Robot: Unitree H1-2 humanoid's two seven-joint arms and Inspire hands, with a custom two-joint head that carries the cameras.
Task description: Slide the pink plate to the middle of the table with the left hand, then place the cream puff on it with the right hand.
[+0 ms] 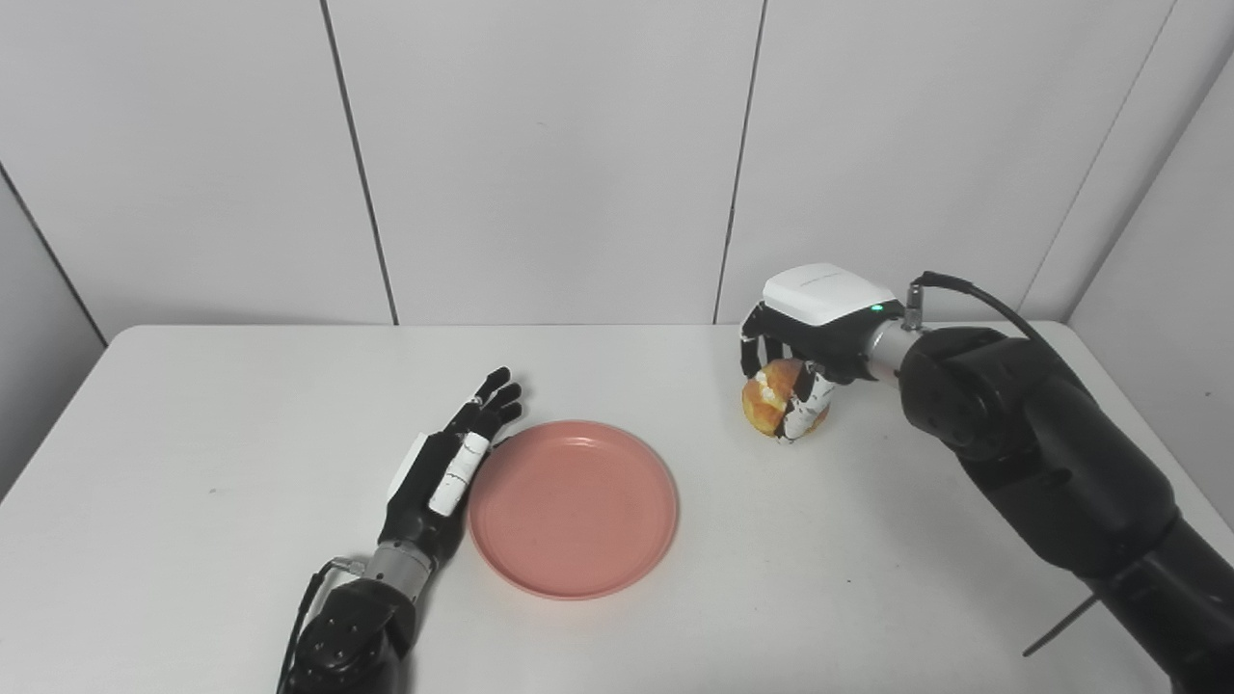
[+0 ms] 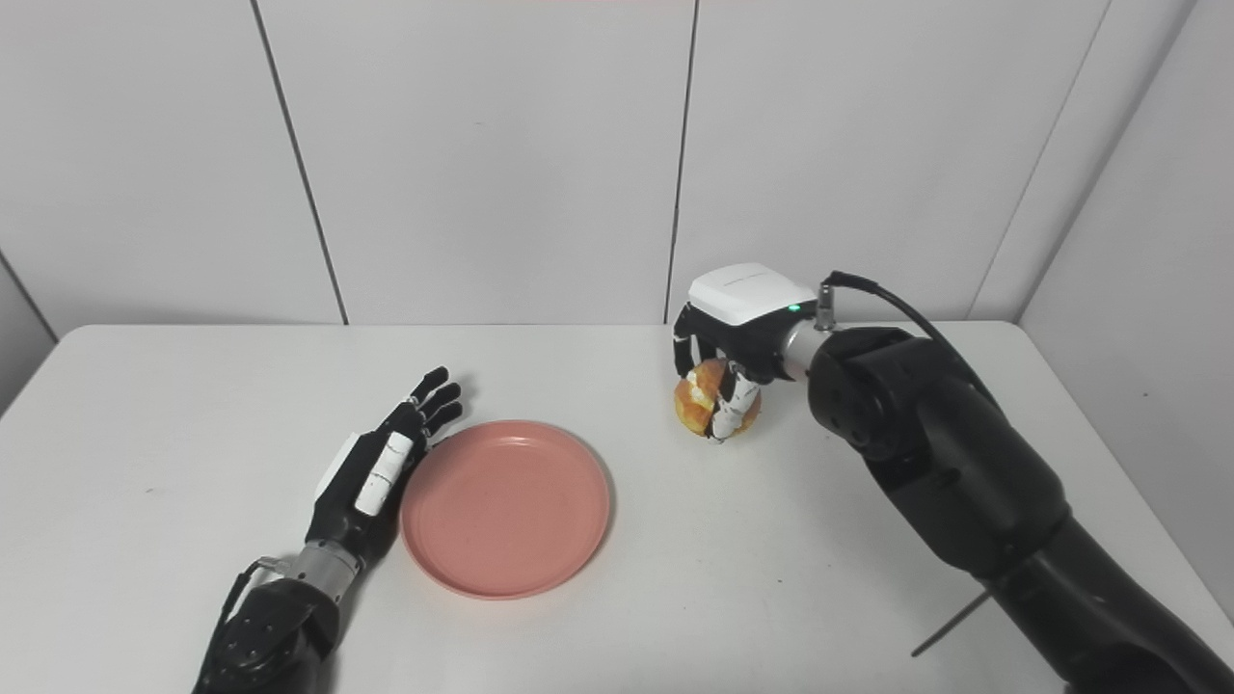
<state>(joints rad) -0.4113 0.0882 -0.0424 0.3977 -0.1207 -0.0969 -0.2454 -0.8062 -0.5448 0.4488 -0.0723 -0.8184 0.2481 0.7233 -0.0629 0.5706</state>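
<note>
Beside our left hand [image 1: 445,469], whose fingers lie flat and spread, the pink plate [image 1: 573,507] touches its thumb side. Our right hand [image 1: 808,339] grasps the cream puff [image 1: 768,395] from above, well right of the plate.

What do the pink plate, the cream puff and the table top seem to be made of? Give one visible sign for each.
Pink plate: probably plastic or melamine; even matte colour, soft sheen on the rim.
Cream puff, held in the right hand: golden baked-looking shell with a pale filling line; real or replica cannot be told.
Table top: smooth white, likely laminate, faintly scuffed.
</note>
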